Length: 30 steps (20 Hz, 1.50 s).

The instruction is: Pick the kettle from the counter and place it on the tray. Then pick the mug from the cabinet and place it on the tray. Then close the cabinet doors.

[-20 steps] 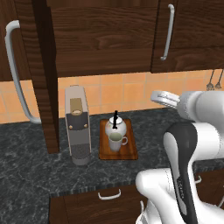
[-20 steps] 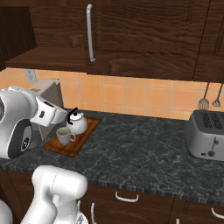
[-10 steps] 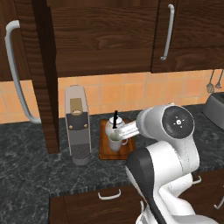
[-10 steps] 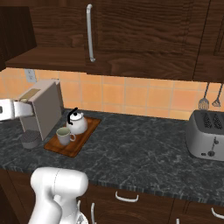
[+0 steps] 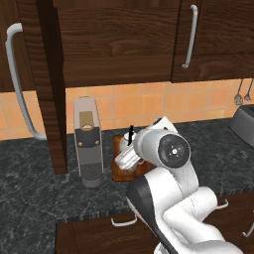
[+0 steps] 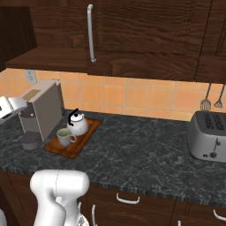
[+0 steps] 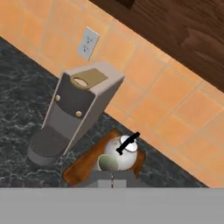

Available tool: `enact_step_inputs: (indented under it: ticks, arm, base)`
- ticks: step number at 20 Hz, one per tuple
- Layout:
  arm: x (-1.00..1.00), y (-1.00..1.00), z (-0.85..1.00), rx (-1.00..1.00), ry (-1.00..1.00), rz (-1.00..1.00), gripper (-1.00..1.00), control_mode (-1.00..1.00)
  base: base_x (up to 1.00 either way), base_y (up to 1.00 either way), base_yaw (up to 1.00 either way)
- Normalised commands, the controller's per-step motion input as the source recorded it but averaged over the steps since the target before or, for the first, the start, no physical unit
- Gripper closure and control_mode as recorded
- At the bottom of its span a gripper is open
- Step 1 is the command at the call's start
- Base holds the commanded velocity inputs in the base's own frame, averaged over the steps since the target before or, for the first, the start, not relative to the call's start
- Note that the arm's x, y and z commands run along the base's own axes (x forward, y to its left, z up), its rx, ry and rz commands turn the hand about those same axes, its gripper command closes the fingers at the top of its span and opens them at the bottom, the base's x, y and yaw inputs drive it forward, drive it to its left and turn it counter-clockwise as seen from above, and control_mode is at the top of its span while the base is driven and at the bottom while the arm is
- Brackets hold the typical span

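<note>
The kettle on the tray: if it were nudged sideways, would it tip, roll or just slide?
The kettle looks squat and round, so it would probably slide rather than tip. The tray seems to have a slight rim, which might stop it. The mug stands close beside it, so a push that way would likely knock it.

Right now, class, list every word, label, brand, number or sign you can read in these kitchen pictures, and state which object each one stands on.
No readable text: none appears on anything in these views.
Coffee machine: only a plain tan panel and small round buttons, no lettering.
Kettle: no legible marks.
Mug: plain.
Toaster: small knobs only, no label to be made out.
Wall outlet: slots only, no writing.
</note>
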Motion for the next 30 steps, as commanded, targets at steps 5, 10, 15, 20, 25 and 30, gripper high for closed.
enact_step_inputs:
  ticks: [5, 10, 15, 20, 25, 30]
  arm:
    - [0.06, 0.54, -0.71, -0.22, -0.4, 0.0, 1.0, -1.0]
    - [0.2, 0.7, -0.58, -0.21, -0.45, 0.0, 1.0, -1.0]
    - [0.11, 0.61, -0.13, -0.11, -0.18, 0.01, 1.0, -1.0]
    - [-0.01, 0.46, 0.02, -0.17, -0.01, 0.0, 1.0, -1.0]
    - [0.01, 0.8, -0.02, -0.23, -0.03, -0.09, 1.0, -1.0]
    - [0.02, 0.8, -0.01, -0.32, -0.19, -0.18, 1.0, -1.0]
  base:
    - [0.0, 0.0, 0.0]
    - [0.0, 0.0, 0.0]
    - [0.0, 0.0, 0.0]
    - [0.0, 0.0, 0.0]
    - [0.0, 0.0, 0.0]
    - [0.0, 0.0, 0.0]
